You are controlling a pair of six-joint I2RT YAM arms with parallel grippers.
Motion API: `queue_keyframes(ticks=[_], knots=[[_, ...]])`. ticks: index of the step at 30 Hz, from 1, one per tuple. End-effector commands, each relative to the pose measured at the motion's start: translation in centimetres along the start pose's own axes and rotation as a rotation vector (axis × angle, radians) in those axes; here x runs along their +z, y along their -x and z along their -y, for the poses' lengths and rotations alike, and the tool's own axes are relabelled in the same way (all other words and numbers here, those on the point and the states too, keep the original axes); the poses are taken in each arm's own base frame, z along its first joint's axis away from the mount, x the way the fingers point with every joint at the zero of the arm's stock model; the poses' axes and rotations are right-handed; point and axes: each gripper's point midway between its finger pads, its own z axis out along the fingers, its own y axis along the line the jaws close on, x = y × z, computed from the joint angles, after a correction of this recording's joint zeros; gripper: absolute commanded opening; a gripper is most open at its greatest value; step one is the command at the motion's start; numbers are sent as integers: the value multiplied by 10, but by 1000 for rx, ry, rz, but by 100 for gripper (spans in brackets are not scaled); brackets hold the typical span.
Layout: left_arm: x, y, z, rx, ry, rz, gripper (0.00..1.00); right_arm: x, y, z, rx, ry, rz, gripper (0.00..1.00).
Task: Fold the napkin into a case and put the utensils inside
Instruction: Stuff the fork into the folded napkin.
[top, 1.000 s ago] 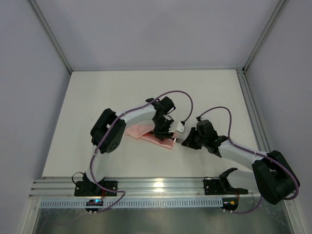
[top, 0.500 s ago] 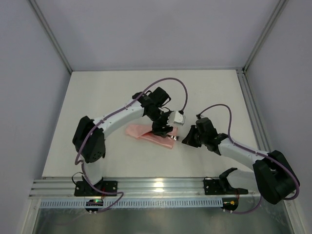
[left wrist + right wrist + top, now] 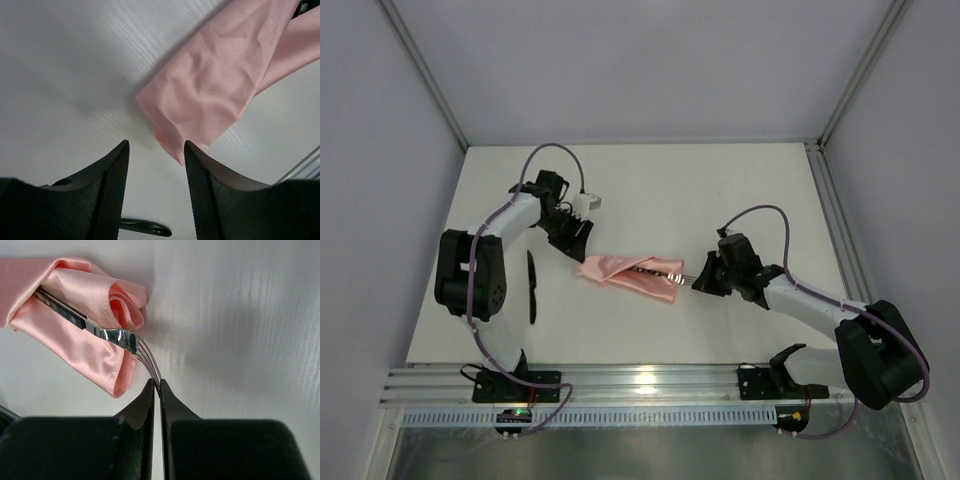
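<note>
From above, the case (image 3: 625, 272) is seen lying flat near the middle of the table (image 3: 740, 195), its pointed end to the left and its open mouth to the right. It is well apart from every table edge, and bare surface is left behind it up to the far wall. The fork (image 3: 665, 269) is lodged partly in the mouth, with the tines sticking out to the right. The right gripper (image 3: 696, 283) is stretched low from the right, its arm sharply bent, and is clamped on those tines. The left gripper (image 3: 582, 235) is held near the pointed end, its arm bent back to the left. A slim dark piece (image 3: 532, 288) is seen on the table beside the left arm's lower link.

In the left wrist view, the left gripper's fingers (image 3: 112, 185) are spread, with nothing between them. The case's corner (image 3: 172, 150) is seen on the table beyond them, apart from them.

In the right wrist view, the right gripper's fingers (image 3: 145, 405) are pressed together on the tips of the tines. The fork's handle is tucked between the case's pink folds (image 3: 95, 357), and bare table is left to the right.
</note>
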Motion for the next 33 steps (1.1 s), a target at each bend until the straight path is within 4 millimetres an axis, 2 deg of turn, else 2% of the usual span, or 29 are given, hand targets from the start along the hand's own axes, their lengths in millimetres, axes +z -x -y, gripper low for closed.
queue_keyframes(ticks=[1, 7, 10, 11, 13, 14, 19, 24, 28, 30, 31, 33], knots=[[19, -1, 17, -21, -33, -15, 50, 0, 11, -6, -52, -10, 10, 4], [33, -15, 16, -29, -55, -62, 46, 4, 12, -16, -81, -8, -7, 4], [40, -23, 12, -27, -53, -92, 29, 5, 11, -16, -106, -24, -18, 4], [41, -25, 12, -22, -55, -96, 20, 4, 14, -21, -128, -20, -16, 4], [43, -28, 14, -5, -71, -92, 13, 6, 11, -23, -153, -24, -41, 4], [43, -26, 14, 8, -73, -78, 11, 6, 15, -31, -171, -10, -41, 4], [46, -32, 8, 69, -27, -70, 9, 17, 19, -49, -212, 10, -73, 4], [47, -35, 1, 97, 13, -67, 9, 31, 18, -57, -223, 11, -93, 4], [46, -34, -2, 112, 32, -59, 9, 40, 28, -70, -271, 8, -94, 4], [44, -35, -5, 121, 53, -62, 8, 46, 25, -68, -294, -12, -127, 4], [44, -35, -6, 123, 59, -64, 8, 46, 30, -74, -308, -8, -120, 4], [42, -35, -7, 132, 67, -62, 7, 45, 31, -66, -337, -49, -131, 4]])
